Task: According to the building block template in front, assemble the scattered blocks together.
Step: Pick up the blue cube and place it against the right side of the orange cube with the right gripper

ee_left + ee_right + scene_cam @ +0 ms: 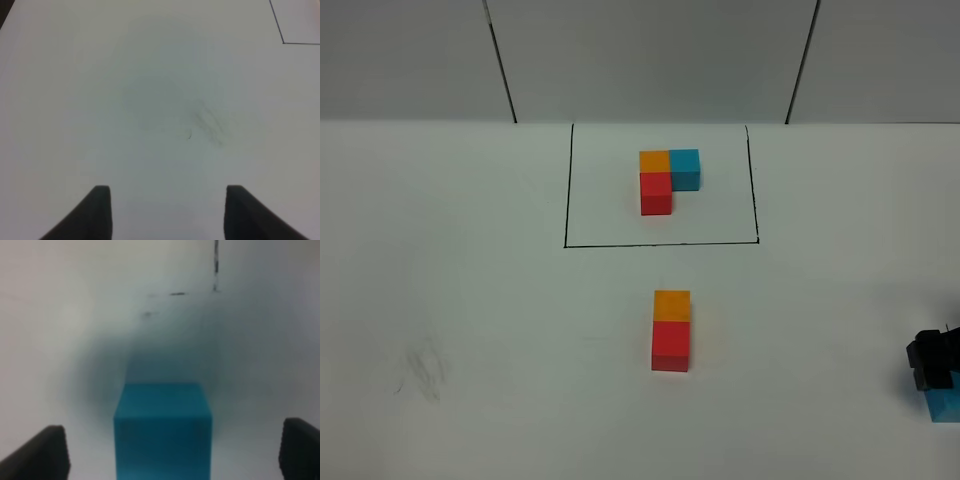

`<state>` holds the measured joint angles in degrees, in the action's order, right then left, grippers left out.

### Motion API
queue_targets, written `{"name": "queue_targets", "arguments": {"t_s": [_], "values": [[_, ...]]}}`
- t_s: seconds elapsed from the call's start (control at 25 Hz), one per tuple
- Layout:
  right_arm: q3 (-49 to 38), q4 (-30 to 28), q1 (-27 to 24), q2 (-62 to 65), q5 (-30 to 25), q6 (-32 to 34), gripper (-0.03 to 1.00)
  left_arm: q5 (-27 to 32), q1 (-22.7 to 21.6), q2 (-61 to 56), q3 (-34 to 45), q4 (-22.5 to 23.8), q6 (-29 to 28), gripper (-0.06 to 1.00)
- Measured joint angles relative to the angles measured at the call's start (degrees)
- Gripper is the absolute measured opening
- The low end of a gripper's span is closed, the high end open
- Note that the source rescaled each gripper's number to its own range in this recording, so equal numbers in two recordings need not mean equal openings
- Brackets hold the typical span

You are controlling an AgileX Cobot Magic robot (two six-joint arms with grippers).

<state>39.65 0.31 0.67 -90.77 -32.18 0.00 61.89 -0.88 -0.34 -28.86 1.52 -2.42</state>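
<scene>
The building block template [666, 176] is an L of orange, light blue and red cubes inside a thin black rectangle at the back middle. In front of it, the loose orange cube [672, 305] touches the loose red cube [671, 346], orange behind red. The loose light blue cube [945, 406] sits at the right edge of the table. My right gripper [932, 365] hovers over it. In the right wrist view the gripper [175, 432] is open, with the blue cube [162, 427] between its fingers and gaps on both sides. My left gripper [167, 195] is open and empty over bare table.
The white table [470, 300] carries a faint grey smudge [420, 370] at front left, which also shows in the left wrist view [207, 122]. A corner of the black frame line [283, 42] shows there too. A grey panelled wall [650, 60] stands behind the table.
</scene>
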Motion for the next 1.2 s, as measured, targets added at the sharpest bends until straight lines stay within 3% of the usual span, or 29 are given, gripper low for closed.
{"name": "queue_targets", "arguments": {"t_s": [0.68, 0.84, 1.04, 1.2], "values": [[0.00, 0.27, 0.00, -5.56, 1.05, 0.00, 0.84, 0.00, 0.00, 0.00, 0.00, 0.00, 0.00, 0.57], [0.00, 0.64, 0.00, -5.56, 1.24, 0.00, 0.74, 0.00, 0.00, 0.00, 0.00, 0.00, 0.00, 0.57], [0.00, 1.19, 0.00, -5.56, 1.24, 0.00, 0.48, 0.00, 0.00, 0.00, 0.00, 0.00, 0.00, 0.57], [0.00, 1.32, 0.00, -5.56, 1.01, 0.00, 0.46, 0.00, 0.00, 0.00, 0.00, 0.00, 0.00, 0.57]]}}
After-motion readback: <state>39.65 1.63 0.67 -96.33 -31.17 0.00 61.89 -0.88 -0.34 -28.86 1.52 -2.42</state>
